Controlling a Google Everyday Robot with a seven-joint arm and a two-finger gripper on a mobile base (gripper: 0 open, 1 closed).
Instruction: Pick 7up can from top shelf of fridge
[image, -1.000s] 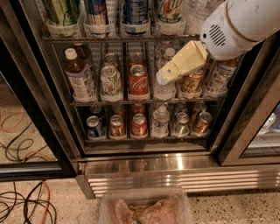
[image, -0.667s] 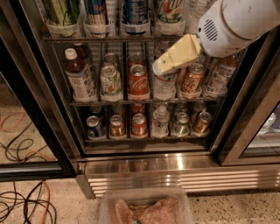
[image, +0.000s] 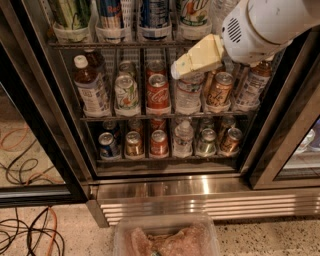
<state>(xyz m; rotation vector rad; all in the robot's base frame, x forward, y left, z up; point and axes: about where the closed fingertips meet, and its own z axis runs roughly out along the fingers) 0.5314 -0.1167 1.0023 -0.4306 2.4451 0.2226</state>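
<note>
The fridge (image: 165, 187) stands open in front of me, with black door frames and a ribbed steel base. The top shelf (image: 115, 45) runs across the upper edge, fronted by white cup holders. The 7up can (image: 192, 12), white with green lettering and a red spot, stands in the fourth holder from the left; its top is cut off by the frame. My gripper (image: 176, 70), cream-coloured on a white arm (image: 265, 25), reaches in from the upper right. Its tip hangs just below the top shelf, under and slightly left of the 7up can, in front of a water bottle (image: 187, 95).
The middle rack holds a tea bottle (image: 90, 87), a white-green can (image: 126, 92), a red cola can (image: 158, 92) and amber cans (image: 220, 90). The lower rack holds several cans. Cables (image: 30, 235) lie on the floor at the left. A clear plastic container (image: 165, 237) sits at the bottom.
My gripper has moved up and to the left, from in front of the middle rack's amber cans to just under the top shelf. The cans have not moved.
</note>
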